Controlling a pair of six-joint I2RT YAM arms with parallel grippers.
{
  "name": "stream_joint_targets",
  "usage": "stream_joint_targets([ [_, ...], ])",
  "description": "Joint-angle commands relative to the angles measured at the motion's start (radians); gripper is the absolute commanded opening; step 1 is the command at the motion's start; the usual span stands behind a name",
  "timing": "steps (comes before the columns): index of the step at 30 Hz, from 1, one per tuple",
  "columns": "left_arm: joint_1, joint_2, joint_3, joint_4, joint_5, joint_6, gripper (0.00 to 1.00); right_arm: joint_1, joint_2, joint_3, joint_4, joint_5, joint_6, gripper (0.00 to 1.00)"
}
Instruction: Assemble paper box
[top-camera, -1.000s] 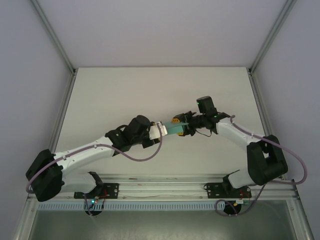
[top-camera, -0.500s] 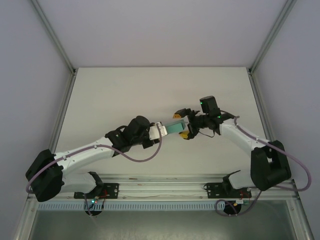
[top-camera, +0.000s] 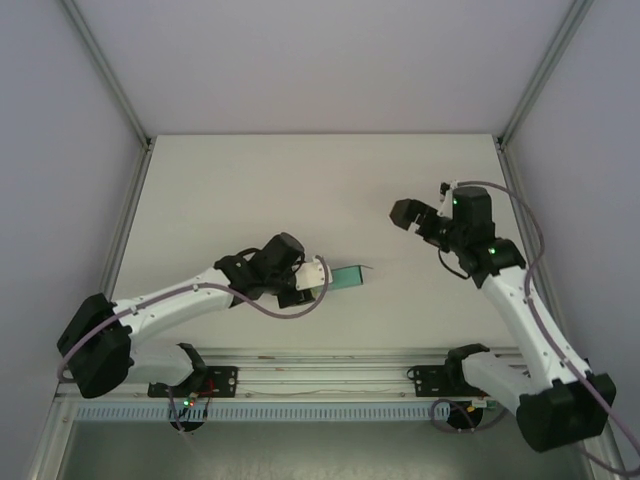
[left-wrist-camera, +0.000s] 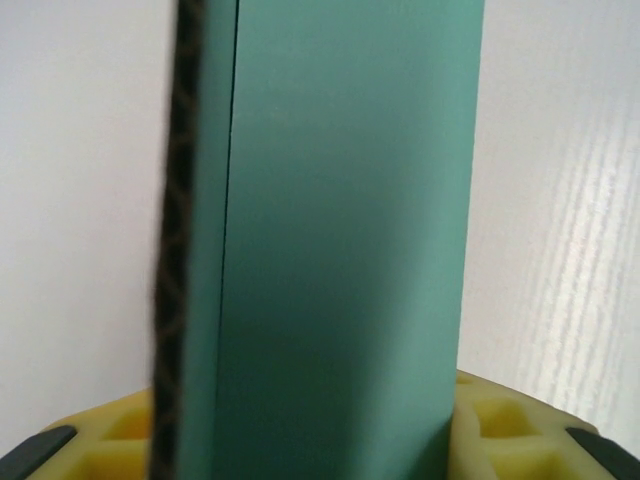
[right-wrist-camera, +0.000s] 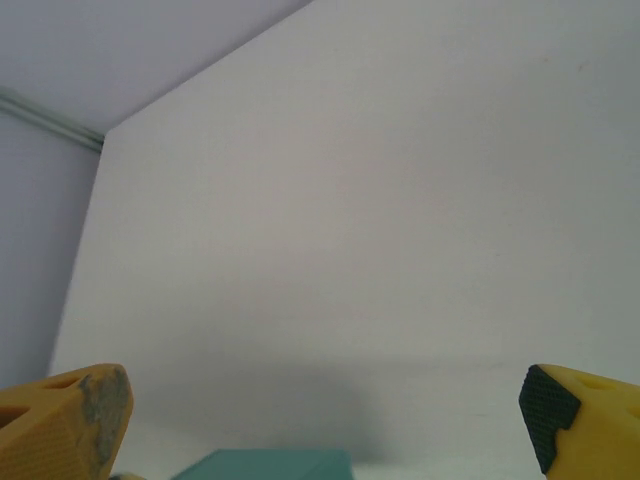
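While left hand (top-camera: 323, 277) pinches paper box (top-camera: 350, 276) | right hand (top-camera: 420, 207) spread, well apart

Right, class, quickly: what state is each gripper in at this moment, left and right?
Left gripper: closed on the paper box.
Right gripper: open, holding nothing.

The paper box (top-camera: 349, 277) is teal-green, slim and rectangular, clamped at one end in the left claw (top-camera: 326, 277); its smooth long face and one dark edge jut straight out beyond the fingertips
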Motion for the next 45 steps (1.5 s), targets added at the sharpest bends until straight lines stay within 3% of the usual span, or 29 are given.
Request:
stream_joint_targets([
  [1, 0.024, 0.03, 0.062, -0.096, 0.073, 0.022, 0.4, 0.004, -0.044, -0.073, 0.075, -0.09, -0.252, 1.0],
  [5, 0.054, 0.087, 0.099, -0.132, 0.131, 0.012, 0.41, 0.044, -0.056, -0.1, 0.086, -0.262, -0.353, 0.95],
  [12, 0.096, 0.213, 0.216, -0.23, 0.2, 0.052, 0.43, 0.121, 0.01, -0.084, 0.03, -0.25, -0.46, 0.89],
  [21, 0.118, 0.365, 0.327, -0.339, 0.276, 0.103, 0.43, 0.159, 0.161, -0.02, -0.064, -0.265, -0.54, 0.59],
  [24, 0.121, 0.404, 0.363, -0.383, 0.295, 0.115, 0.43, 0.169, 0.172, -0.018, -0.101, -0.278, -0.584, 0.57],
  [32, 0.122, 0.426, 0.371, -0.388, 0.29, 0.121, 0.43, 0.173, 0.18, -0.041, -0.083, -0.258, -0.589, 0.44],
  [39, 0.122, 0.436, 0.389, -0.392, 0.286, 0.118, 0.43, 0.174, 0.22, -0.027, -0.125, -0.25, -0.606, 0.42],
  [43, 0.122, 0.44, 0.389, -0.386, 0.284, 0.12, 0.43, 0.174, 0.222, -0.036, -0.111, -0.247, -0.606, 0.35],
  [45, 0.122, 0.441, 0.393, -0.385, 0.285, 0.112, 0.43, 0.176, 0.229, -0.031, -0.118, -0.246, -0.605, 0.27],
])
